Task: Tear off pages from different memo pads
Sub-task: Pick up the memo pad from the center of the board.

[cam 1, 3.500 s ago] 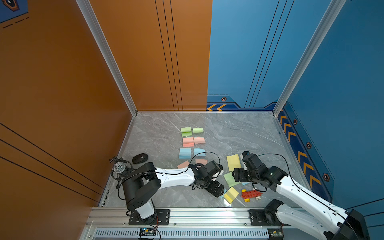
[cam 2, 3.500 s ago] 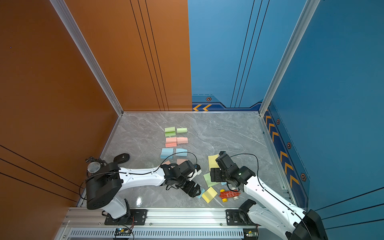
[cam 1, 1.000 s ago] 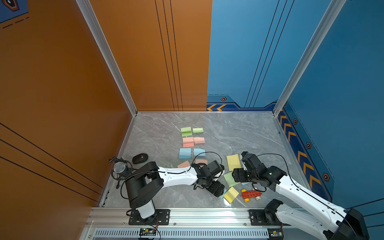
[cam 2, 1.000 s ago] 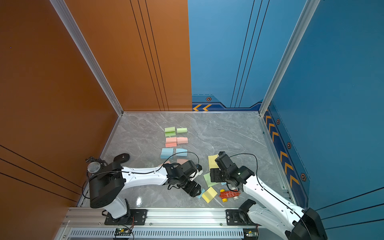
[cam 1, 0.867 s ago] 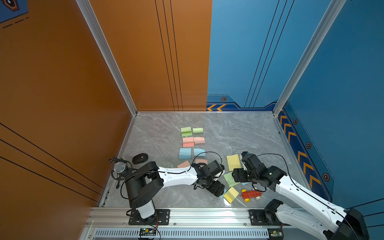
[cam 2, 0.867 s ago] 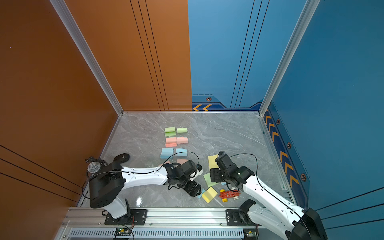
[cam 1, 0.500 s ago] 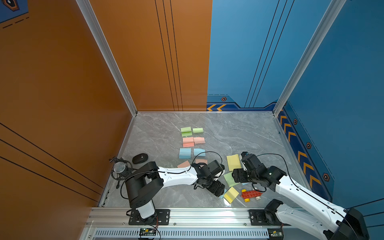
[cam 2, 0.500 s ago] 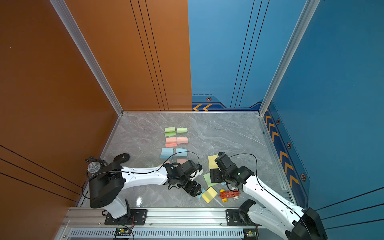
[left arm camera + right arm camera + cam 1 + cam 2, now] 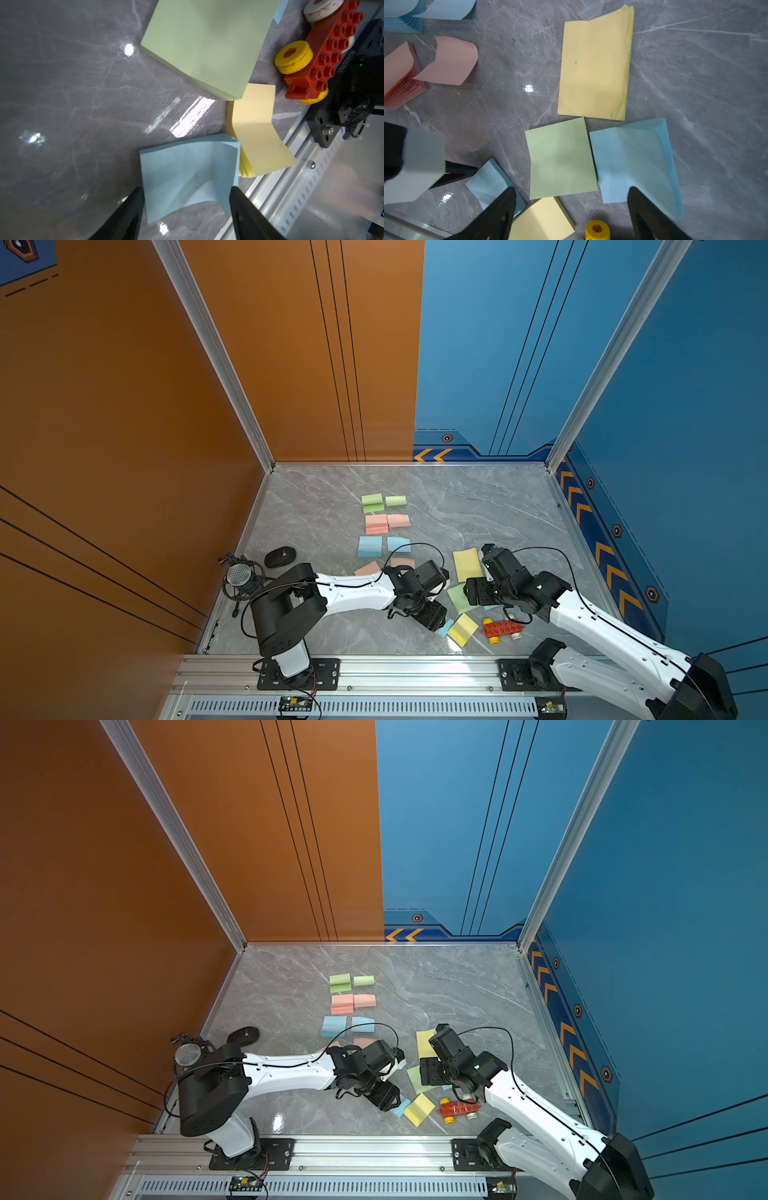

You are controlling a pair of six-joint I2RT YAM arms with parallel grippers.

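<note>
Since the earliest frame, the left arm (image 9: pixel 353 597) has been swinging its elbow slightly rightward. Nearest, the left gripper (image 9: pixel 186 189) is straddling a curled blue page (image 9: pixel 187 166) on the table (image 9: pixel 316 510), jaws spread, just beside a yellow memo pad (image 9: pixel 255 128). Beyond, the right gripper (image 9: pixel 572 189), jaws wide apart, is hovering over a green memo pad (image 9: pixel 560 158). Farthest, more memo pads (image 9: pixel 376 521) are lying in pairs.
</note>
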